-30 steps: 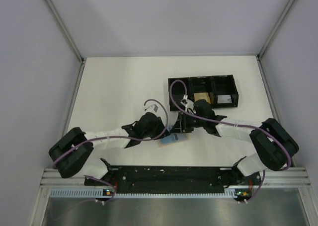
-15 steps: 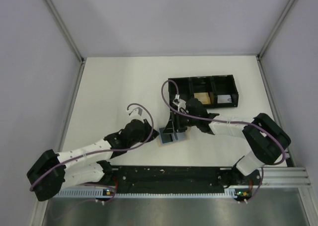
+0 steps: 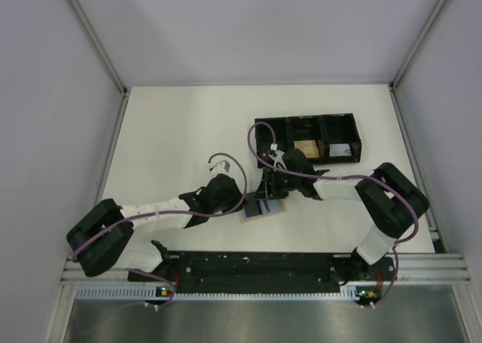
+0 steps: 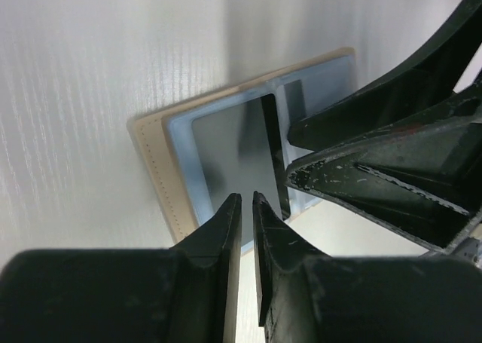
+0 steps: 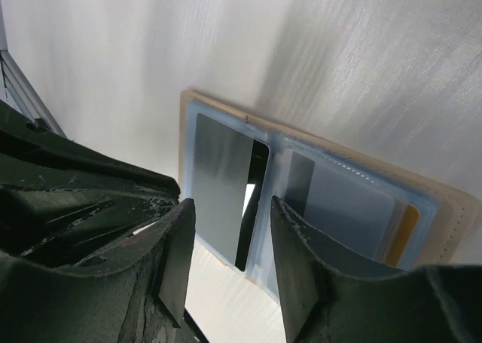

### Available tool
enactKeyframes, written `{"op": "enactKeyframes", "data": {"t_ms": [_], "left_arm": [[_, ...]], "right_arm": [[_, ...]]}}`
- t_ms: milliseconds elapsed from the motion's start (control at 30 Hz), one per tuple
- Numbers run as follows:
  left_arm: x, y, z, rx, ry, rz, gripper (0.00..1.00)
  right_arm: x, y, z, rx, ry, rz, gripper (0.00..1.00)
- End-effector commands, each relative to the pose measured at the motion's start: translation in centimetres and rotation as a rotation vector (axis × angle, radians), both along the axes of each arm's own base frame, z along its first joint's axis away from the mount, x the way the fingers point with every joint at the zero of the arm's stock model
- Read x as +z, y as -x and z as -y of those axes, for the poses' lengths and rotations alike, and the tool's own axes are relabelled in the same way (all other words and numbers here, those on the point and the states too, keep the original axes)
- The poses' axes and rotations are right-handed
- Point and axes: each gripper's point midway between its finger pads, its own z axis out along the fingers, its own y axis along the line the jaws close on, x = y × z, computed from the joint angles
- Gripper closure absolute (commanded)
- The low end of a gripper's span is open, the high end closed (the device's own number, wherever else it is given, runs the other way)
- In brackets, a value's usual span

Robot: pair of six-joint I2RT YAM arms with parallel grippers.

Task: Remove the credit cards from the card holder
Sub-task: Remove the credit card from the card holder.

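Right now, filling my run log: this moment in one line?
card holder open; credit cards inside; left gripper shut; right gripper open

Right end effector hides much of the card holder

We see both grippers crowding the open holder. The left gripper, fingers almost together, reaches in from the left. The right gripper, fingers apart, stands over it from the far side, so hardly any gap shows between them above the cards. Just behind, the tray walls off the far-right approach, and the right forearm bars the right side. The table to the left and far left lies open, as does a narrow strip between holder and rail.
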Motion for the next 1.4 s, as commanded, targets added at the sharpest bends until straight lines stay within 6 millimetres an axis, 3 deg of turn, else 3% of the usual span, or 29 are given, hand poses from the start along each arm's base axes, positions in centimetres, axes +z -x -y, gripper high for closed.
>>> {"op": "enactKeyframes", "data": {"t_ms": [0, 200, 367, 833, 1200, 1367], "left_arm": [[-0.4, -0.7, 0.6, -0.002, -0.012, 0.004, 0.87], [-3.0, 0.5, -0.4, 0.018, -0.03, -0.065, 0.95], [-3.9, 1.2, -0.6, 0.017, -0.023, -0.092, 0.98], [-4.2, 1.7, -2.0, 0.042, -0.035, -0.095, 1.0], [-3.8, 1.8, -3.2, 0.064, -0.053, -0.078, 1.0], [-3.5, 1.7, -3.4, 0.066, -0.056, -0.064, 1.0]], "right_arm": [[-0.4, -0.9, -0.1, -0.014, -0.004, 0.028, 0.55], [-1.4, 0.0, -0.2, 0.005, -0.021, -0.005, 0.56], [-1.2, 0.8, -0.8, 0.032, -0.079, -0.037, 0.61], [0.1, 1.2, -0.7, 0.06, -0.23, -0.037, 1.0], [-0.3, 0.5, 1.1, -0.007, -0.229, -0.04, 1.0], [-0.3, 0.5, 1.1, -0.001, -0.228, -0.05, 1.0]]}}
